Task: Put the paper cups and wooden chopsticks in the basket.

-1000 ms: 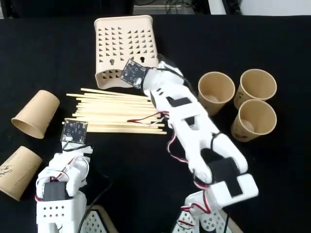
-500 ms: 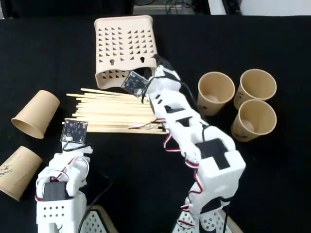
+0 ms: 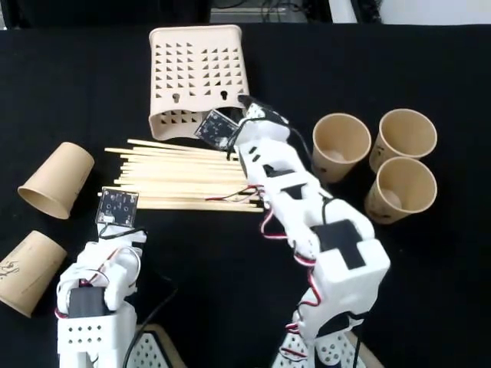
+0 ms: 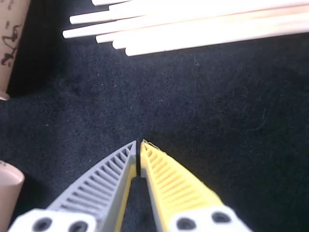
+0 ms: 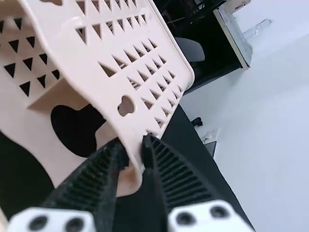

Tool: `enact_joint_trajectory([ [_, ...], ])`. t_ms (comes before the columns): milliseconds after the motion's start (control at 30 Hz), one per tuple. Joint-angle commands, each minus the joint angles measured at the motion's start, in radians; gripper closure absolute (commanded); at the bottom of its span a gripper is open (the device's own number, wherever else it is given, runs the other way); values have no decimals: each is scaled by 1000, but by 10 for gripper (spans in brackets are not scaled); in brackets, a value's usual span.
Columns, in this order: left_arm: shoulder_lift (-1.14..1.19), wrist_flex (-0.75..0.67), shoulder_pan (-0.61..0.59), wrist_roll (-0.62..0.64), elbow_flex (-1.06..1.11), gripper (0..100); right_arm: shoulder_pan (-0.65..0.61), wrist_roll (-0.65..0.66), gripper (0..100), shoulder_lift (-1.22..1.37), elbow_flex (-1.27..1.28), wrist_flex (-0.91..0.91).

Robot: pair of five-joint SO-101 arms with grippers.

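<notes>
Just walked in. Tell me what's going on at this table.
The right gripper is clamped on the edge of the basket. The wooden chopsticks lie in a pile on the table beside it. Three paper cups stand upright on one side, two lie tipped on the other. The left gripper, shut, holds nothing.
</notes>
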Motion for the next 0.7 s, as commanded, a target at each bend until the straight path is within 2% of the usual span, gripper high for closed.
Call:
enact_joint_trajectory([
  [0,0,5,-1,-2,18,970,2,2,987,-117,50,-5],
  [133,0,5,-1,-2,18,970,-11,-66,987,-292,94,130],
  [267,0,5,-1,-2,18,970,-18,-186,987,-487,45,428],
  [500,0,5,-1,-2,18,970,-41,-301,987,-699,-255,1020],
  [667,0,5,-1,-2,18,970,-58,-370,987,-700,-501,1313],
])
